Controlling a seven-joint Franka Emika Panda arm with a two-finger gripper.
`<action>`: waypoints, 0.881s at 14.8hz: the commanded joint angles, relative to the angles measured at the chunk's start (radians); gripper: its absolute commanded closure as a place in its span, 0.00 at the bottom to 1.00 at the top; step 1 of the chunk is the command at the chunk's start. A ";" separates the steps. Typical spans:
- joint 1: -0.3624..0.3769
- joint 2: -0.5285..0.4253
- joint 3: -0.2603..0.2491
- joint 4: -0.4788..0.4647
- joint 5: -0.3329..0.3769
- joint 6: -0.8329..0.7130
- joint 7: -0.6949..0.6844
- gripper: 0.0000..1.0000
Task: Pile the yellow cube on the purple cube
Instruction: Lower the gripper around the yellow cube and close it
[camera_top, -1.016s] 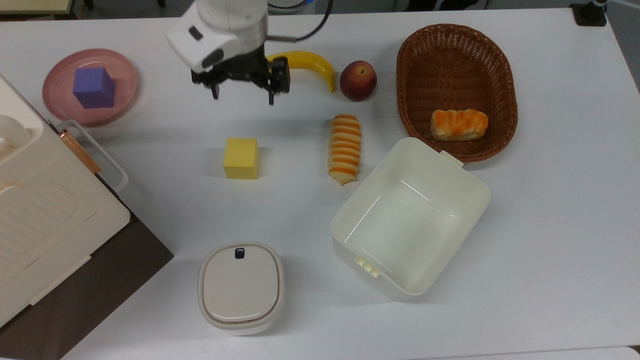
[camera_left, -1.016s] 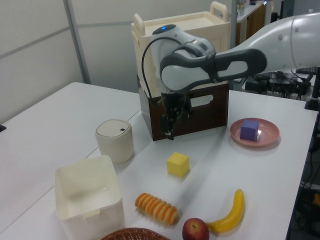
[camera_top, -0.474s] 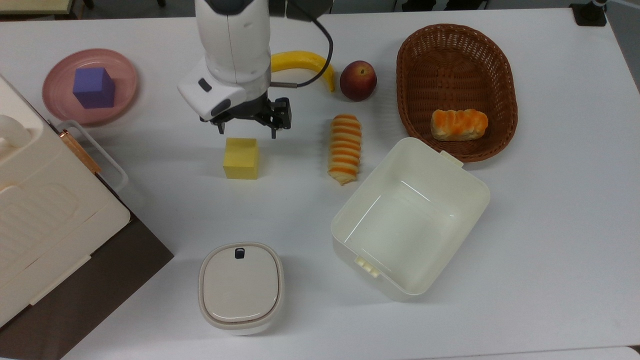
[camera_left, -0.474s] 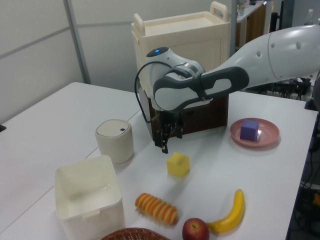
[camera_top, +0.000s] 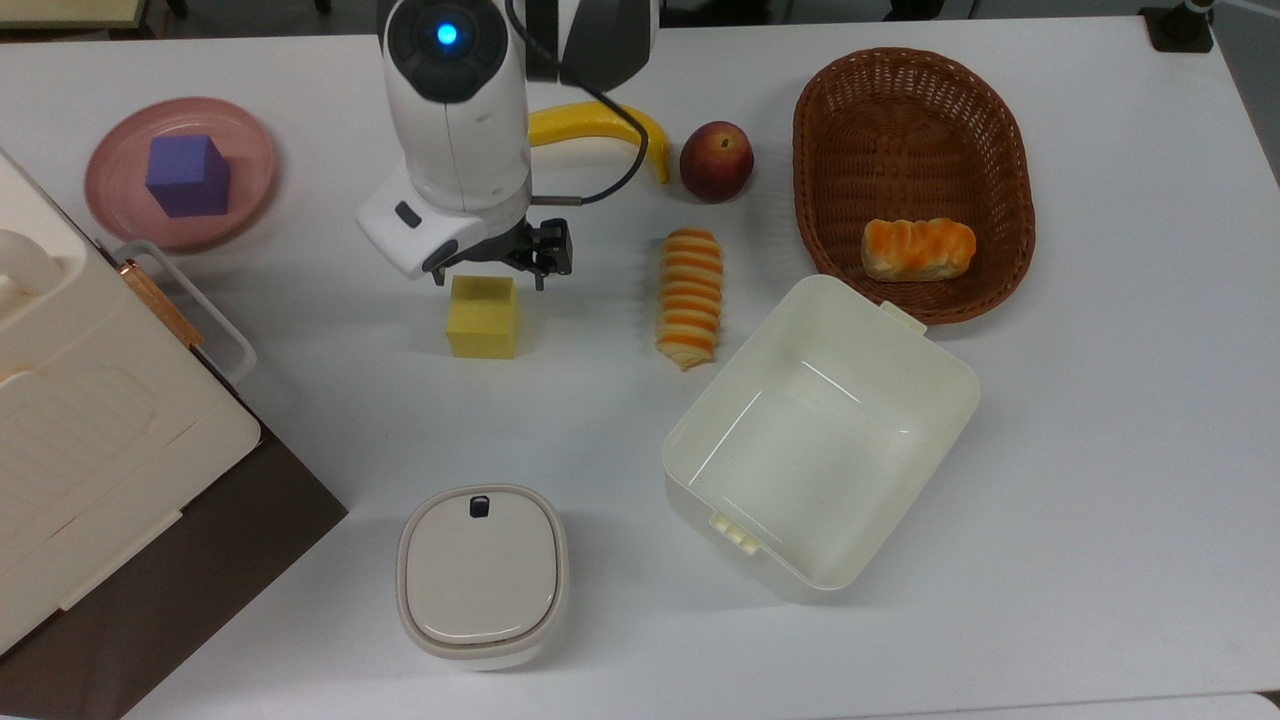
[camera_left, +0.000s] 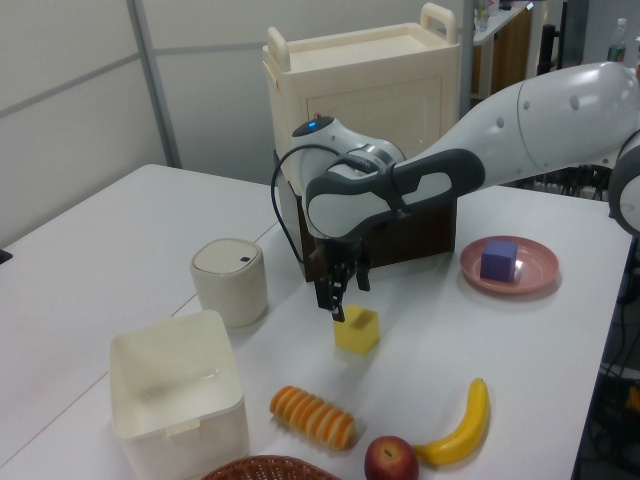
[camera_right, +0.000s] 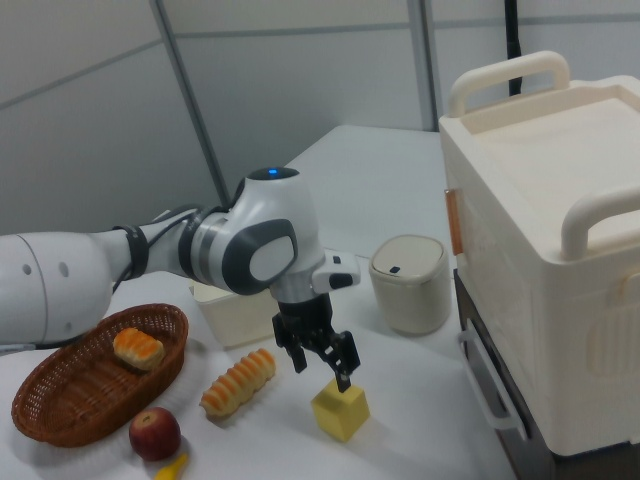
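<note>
two matte cubes | yellow cube (camera_top: 482, 316) under spread jaws | purple cube (camera_top: 187, 175) on round pink plate (camera_top: 251, 150)

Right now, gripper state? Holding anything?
Gripper: open, holding nothing, fingers spread just above the yellow cube, which rests on the table.

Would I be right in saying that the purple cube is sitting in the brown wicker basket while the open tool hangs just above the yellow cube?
Not quite. The purple cube sits on the pink plate, as the top view shows; the brown wicker basket holds a bread roll. The rest stands: the open tool hangs just above the yellow cube.
</note>
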 joint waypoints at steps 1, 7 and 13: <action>-0.010 0.035 -0.008 -0.018 -0.029 0.047 -0.027 0.00; -0.008 0.052 -0.008 -0.060 -0.035 0.101 -0.025 0.00; -0.014 0.049 -0.008 -0.058 -0.035 0.101 -0.027 0.81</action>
